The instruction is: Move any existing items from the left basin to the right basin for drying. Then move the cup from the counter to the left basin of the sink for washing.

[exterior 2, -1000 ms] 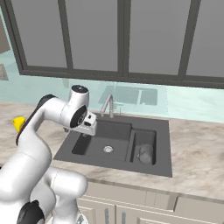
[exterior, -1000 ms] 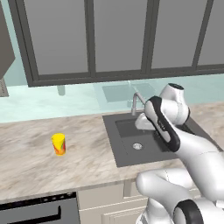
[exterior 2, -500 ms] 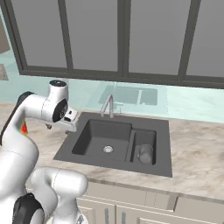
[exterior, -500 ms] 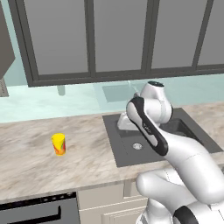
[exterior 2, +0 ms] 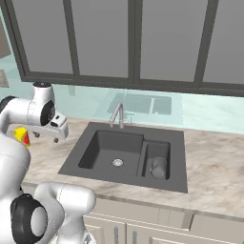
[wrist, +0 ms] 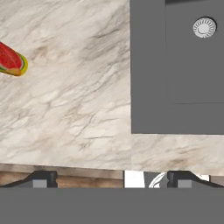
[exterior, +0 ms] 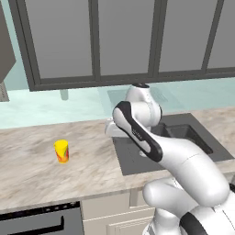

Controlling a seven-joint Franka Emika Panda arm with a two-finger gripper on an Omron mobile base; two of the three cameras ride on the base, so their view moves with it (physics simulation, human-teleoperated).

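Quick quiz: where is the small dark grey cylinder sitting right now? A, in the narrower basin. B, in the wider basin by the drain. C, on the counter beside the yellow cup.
A: the small dark grey cylinder stands in the narrower basin, apart from the silver drain.

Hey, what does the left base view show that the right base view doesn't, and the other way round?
Left base view's own: the black appliance front with a bar handle under the counter. Right base view's own: the small dark grey cylinder standing in the narrower right basin, the round silver drain and the slim curved silver faucet. Shared: the small yellow tumbler with red patches, the beige marble-patterned counter, the dark grey two-compartment sink and the grey wall cabinets.
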